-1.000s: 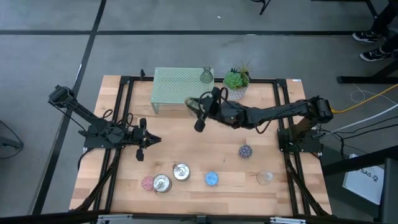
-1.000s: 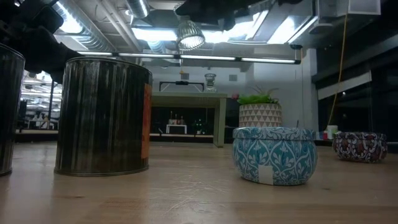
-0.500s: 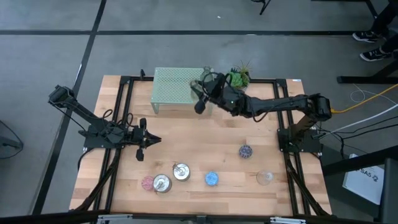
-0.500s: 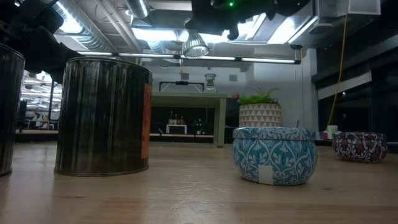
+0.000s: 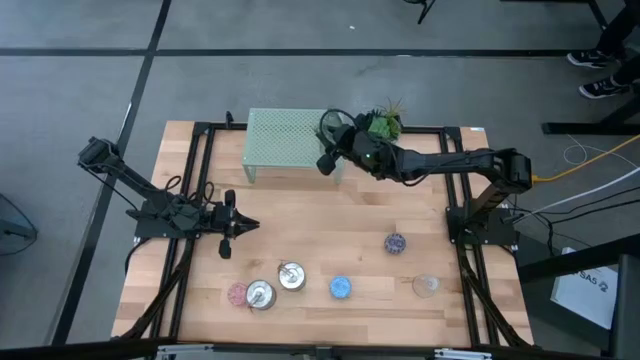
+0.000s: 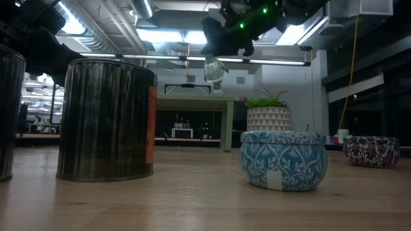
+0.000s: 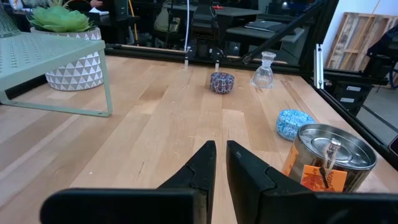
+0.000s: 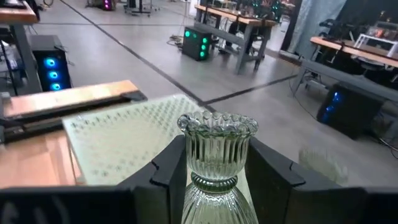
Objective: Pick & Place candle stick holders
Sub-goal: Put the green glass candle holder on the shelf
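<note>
Ribbed glass, olive-tinted, is what your right end effector (image 8: 214, 171) pinches: a candle holder (image 8: 216, 158) held upright between the two fingers by its narrow waist, so the flared cup stays level and clear of the pads. In the high view that end effector (image 5: 327, 135) sits in the upper middle of the frame, over the right end of the mint-green mesh stand (image 5: 285, 140), just beside the plant (image 5: 380, 127) in its patterned white pot. The low view shows the holder (image 6: 214, 67) hanging above the stand's top, not yet touching it, so you appear to be partway through placing it; I judge the next move calls for a straight, gentle descent, since the base is small and the perforated top could let it rock. Keep clear of the plant as you lower. Your left end effector (image 5: 226, 227) waits at the left of the frame over the bench (image 5: 330, 220), its fingers pressed nearly together with nothing between them. Another glass holder already stands on the mesh stand; the rest remain along the lower part of the frame: a pink one (image 5: 237, 294), two silver tins (image 5: 261, 294) (image 5: 291, 276), a blue tin (image 5: 341, 288), a purple one (image 5: 395, 243) and a clear glass one (image 5: 426, 286), well apart from the stand.
</note>
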You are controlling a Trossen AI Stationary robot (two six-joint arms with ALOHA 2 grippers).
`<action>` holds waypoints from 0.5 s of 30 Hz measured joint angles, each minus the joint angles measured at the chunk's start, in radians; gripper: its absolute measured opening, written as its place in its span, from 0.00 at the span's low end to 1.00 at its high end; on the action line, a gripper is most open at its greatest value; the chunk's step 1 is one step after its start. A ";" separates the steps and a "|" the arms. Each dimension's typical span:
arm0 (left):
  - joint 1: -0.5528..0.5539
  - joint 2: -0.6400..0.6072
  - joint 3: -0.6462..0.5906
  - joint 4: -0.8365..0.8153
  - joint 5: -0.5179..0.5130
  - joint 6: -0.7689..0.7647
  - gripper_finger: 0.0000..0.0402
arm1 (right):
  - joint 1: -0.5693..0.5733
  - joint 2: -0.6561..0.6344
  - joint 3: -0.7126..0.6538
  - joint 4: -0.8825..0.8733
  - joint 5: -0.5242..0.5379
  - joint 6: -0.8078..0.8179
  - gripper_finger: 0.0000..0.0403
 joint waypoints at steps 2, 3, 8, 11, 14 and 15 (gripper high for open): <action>0.000 0.000 0.000 0.000 0.000 0.000 0.08 | -0.006 0.000 -0.041 0.044 0.016 0.012 0.34; 0.000 0.000 0.000 0.000 0.000 0.000 0.08 | -0.009 0.001 -0.063 0.089 0.018 0.012 0.34; 0.000 0.000 0.000 0.000 0.000 0.000 0.08 | -0.032 0.000 -0.172 0.286 0.022 0.011 0.34; 0.000 0.000 0.000 0.000 0.000 0.000 0.08 | -0.044 0.000 -0.220 0.384 0.022 0.003 0.34; 0.000 0.000 0.000 0.000 0.000 0.000 0.08 | -0.059 0.000 -0.248 0.381 0.022 0.016 0.34; 0.000 0.000 0.000 0.000 0.000 0.000 0.08 | -0.063 0.001 -0.257 0.379 0.021 0.020 0.34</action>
